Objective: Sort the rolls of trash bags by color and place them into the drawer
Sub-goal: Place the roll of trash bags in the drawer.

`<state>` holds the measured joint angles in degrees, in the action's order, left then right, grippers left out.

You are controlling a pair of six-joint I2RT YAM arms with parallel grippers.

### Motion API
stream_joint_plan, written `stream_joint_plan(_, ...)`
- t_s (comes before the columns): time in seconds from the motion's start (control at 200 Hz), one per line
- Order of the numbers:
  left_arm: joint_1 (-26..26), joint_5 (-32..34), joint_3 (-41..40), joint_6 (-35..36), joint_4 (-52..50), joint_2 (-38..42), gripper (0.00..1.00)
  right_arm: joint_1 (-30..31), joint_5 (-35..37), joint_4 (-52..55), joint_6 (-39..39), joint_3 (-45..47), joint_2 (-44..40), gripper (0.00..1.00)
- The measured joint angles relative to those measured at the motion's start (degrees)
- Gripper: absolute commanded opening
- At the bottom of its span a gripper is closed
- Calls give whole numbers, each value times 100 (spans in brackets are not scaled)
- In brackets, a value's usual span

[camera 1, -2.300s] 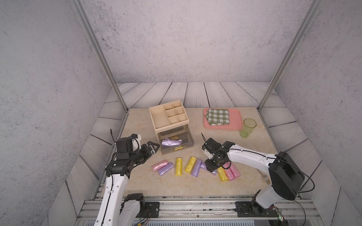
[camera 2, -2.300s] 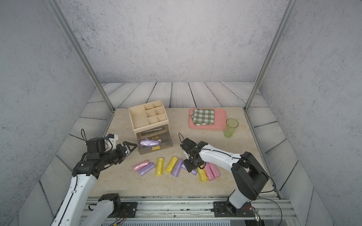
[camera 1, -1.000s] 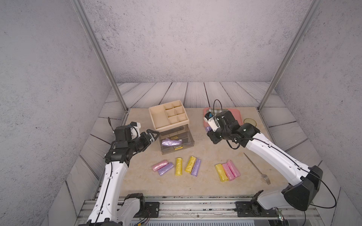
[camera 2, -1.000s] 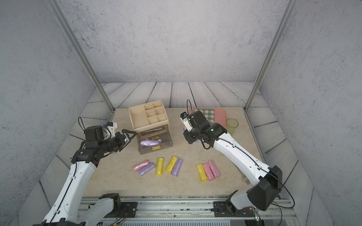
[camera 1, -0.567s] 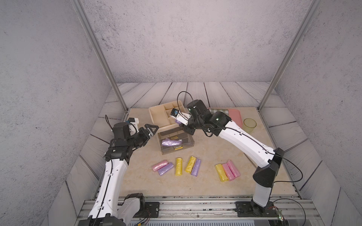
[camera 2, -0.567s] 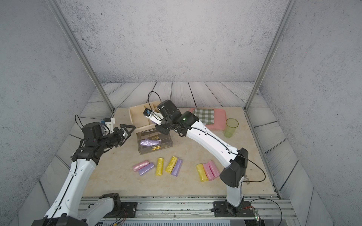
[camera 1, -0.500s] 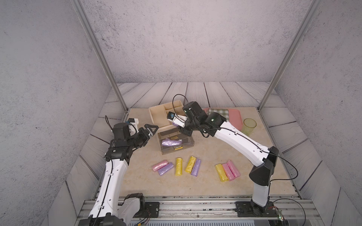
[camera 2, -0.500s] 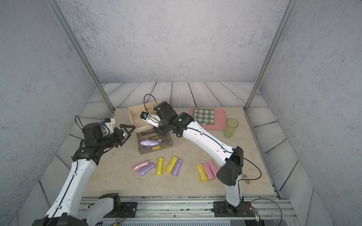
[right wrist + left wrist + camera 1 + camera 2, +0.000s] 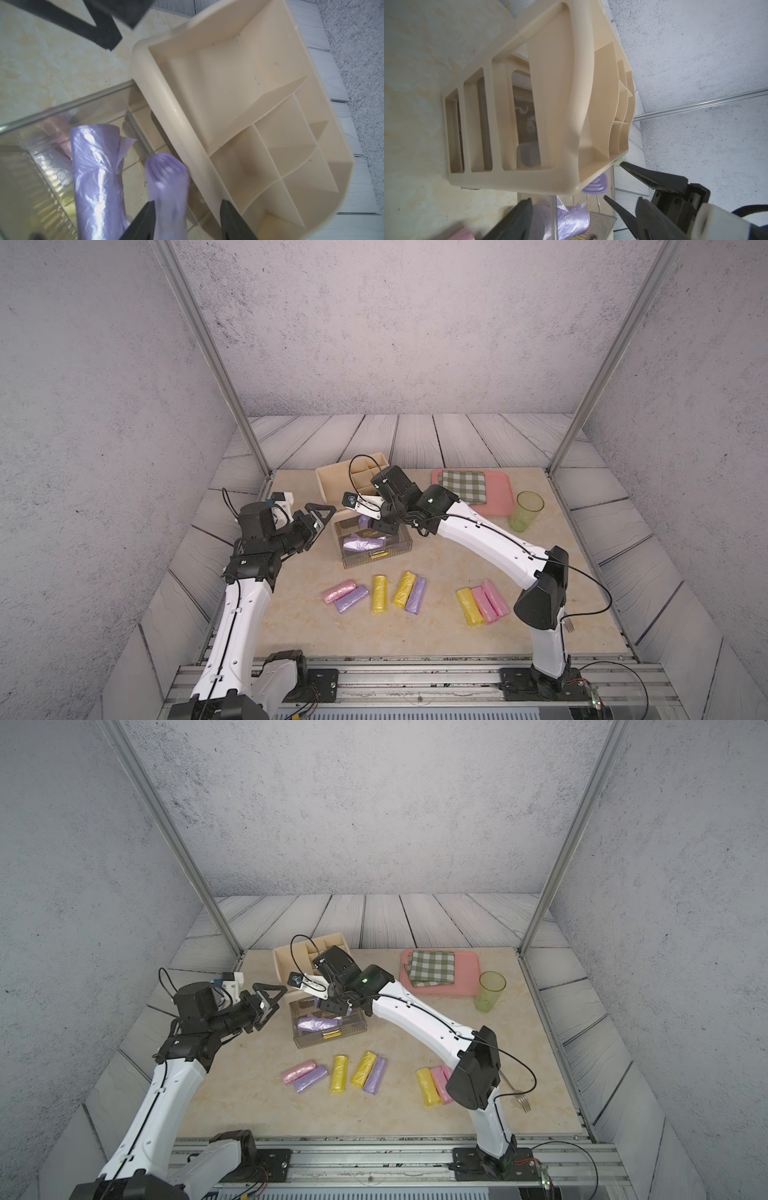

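Now: right fingers (image 9: pixel 144 222) stand parted round a lilac roll (image 9: pixel 167 180), end-down over the clear drawer (image 9: pixel 376 562), beside another roll (image 9: pixel 95 176) lying inside | advice: let it drop clear of the beige organiser (image 9: pixel 228 83), then lift straight | left fingers (image 9: pixel 316 506) open, empty | views: the right wrist view shows the loosened hold; a top view shows eight rolls (image 9: pixel 379 593) waiting on the tabletop (image 9: pixel 436 568)

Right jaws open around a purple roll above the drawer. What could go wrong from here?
The purple roll in the open right gripper hangs beside the rim of the beige organizer; it may catch there instead of landing in the drawer. It could land on the loosened purple roll inside and stick up. The left gripper hovers open nearby; the arms might clash.
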<state>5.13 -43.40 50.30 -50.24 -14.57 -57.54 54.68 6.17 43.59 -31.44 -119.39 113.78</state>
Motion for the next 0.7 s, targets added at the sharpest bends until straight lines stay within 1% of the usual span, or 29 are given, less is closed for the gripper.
stream_joint_plan(0.155, 2, 2, 0, 26, -17, 0, 84, 24, 199, -518, 203, 162, -52, 55)
stream_joint_plan(0.21, 2, 4, 0, 33, -28, 0, 84, 31, 304, -835, 315, 435, -155, 55)
stream_joint_plan(0.31, 2, 4, 0, 76, -66, 2, 84, 33, 566, -1392, 597, 1272, -632, 56)
stream_joint_plan(0.405, 4, 9, 0, 136, -131, 2, 84, 0, 789, -1823, 994, 2074, -1320, 56)
stream_joint_plan(0.505, 13, 24, 0, 229, -229, 2, 84, -127, 960, -2100, 1593, 2804, -2262, 56)
stream_joint_plan(0.575, 17, 35, 0, 313, -304, 4, 84, -306, 1082, -2205, 2194, 3320, -3025, 55)
stream_joint_plan(0.646, 20, 52, 0, 402, -389, 9, 84, -546, 1161, -2210, 2944, 3888, -3803, 54)
stream_joint_plan(0.701, 24, 66, 0, 483, -470, 15, 84, -719, 1217, -2140, 3622, 4347, -4356, 56)
